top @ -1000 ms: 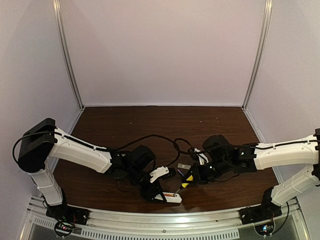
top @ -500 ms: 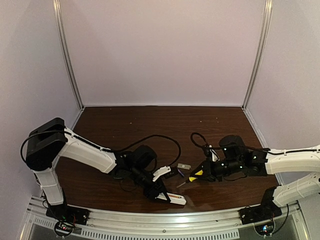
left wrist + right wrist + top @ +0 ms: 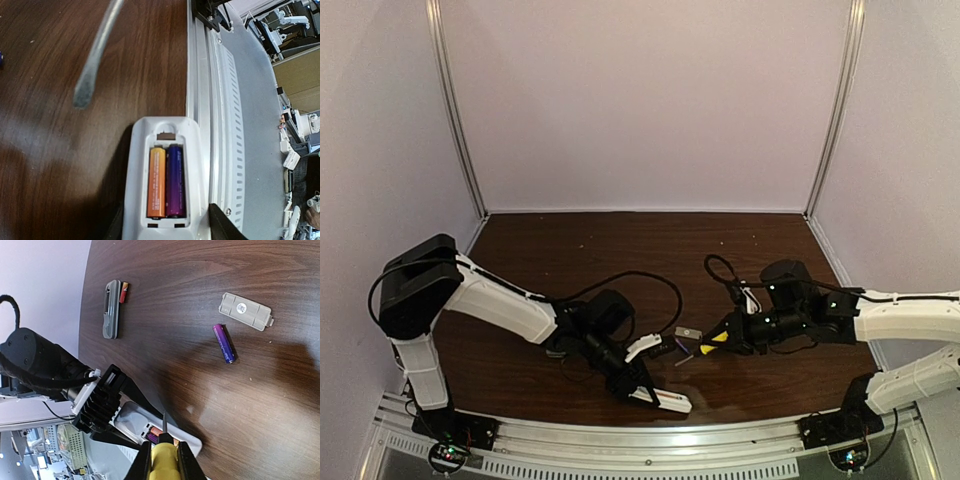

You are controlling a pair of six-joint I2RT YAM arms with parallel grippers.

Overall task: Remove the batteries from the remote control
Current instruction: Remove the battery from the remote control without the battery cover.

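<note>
My left gripper is shut on a white remote, held back side up near the table's front edge. Its open compartment holds an orange battery and a purple battery side by side. My right gripper is shut on a yellow-handled screwdriver, its tip hovering above the white remote without touching it. A second purple battery lies loose on the table. A red battery lies beside a grey remote.
A small grey cover plate lies on the brown table near the loose purple battery. The metal rail runs along the table's front edge right next to the white remote. Black cables loop between the arms.
My right gripper has drawn back to the right with the screwdriver, away from the white remote. My left gripper has kept the remote almost in place.
</note>
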